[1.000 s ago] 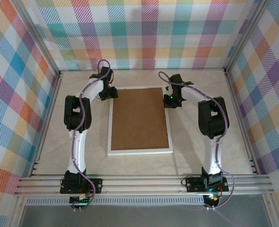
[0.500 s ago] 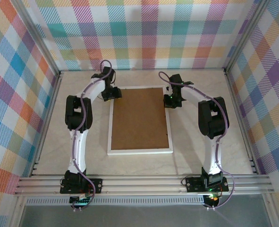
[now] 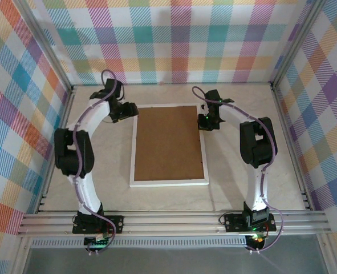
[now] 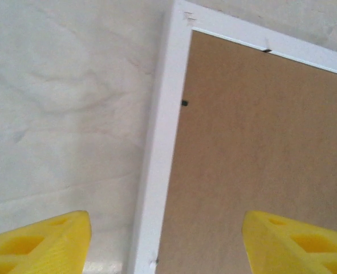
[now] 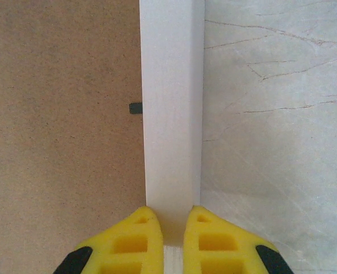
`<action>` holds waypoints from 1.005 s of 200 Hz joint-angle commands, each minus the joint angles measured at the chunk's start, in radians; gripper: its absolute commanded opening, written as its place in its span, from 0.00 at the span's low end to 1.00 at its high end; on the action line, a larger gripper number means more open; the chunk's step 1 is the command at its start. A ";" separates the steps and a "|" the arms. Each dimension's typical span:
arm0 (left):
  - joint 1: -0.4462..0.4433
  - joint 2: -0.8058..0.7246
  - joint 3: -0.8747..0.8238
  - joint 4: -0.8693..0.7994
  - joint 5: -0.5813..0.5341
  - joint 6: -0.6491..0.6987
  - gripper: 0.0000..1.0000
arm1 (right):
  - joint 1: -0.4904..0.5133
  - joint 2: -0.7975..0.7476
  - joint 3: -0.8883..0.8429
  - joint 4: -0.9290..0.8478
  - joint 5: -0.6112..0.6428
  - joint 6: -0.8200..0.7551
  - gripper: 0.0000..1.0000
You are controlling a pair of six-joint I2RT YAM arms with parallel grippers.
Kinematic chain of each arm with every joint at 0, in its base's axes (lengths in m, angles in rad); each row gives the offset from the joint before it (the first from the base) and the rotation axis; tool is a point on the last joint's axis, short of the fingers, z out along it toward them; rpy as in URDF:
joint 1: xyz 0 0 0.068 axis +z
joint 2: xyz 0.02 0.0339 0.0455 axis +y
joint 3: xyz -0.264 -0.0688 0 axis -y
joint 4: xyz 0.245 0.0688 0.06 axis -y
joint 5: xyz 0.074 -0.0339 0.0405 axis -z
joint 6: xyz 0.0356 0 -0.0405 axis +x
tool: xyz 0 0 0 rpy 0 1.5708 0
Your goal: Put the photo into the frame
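Observation:
The frame [image 3: 168, 182] lies face down mid-table, its brown back board up inside a narrow white border. The photo is hidden. My left gripper [image 3: 126, 112] hangs open by the frame's far left corner. In the left wrist view its yellow fingers [image 4: 40, 244] stand wide apart above the left border [image 4: 159, 148], one over the table and one over the board, holding nothing. My right gripper [image 3: 207, 122] is at the frame's far right edge. It is shut [image 5: 174, 228], with both fingertips over the white right border [image 5: 171, 85].
Checked walls [image 3: 174, 40] close in the back and both sides. A metal rail [image 3: 174, 221] crosses the near edge by the arm bases. Bare marbled tabletop [image 3: 242, 188] lies left and right of the frame. Small black tabs [image 5: 135, 108] sit along the board's edge.
My left arm has swung outward to the left, its gripper sliding slightly left off the frame's corner and opening wider. The right arm and the frame have not moved.

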 commanded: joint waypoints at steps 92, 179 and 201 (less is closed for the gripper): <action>0.010 -0.139 -0.400 0.117 0.035 -0.094 0.71 | 0.001 0.028 -0.046 -0.037 -0.017 0.019 0.10; 0.000 -0.051 -0.366 0.137 0.069 -0.093 0.71 | 0.001 0.027 -0.050 -0.034 -0.019 0.018 0.11; -0.004 -0.041 -0.361 0.140 0.073 -0.092 0.71 | 0.001 0.023 -0.057 -0.027 -0.027 0.013 0.11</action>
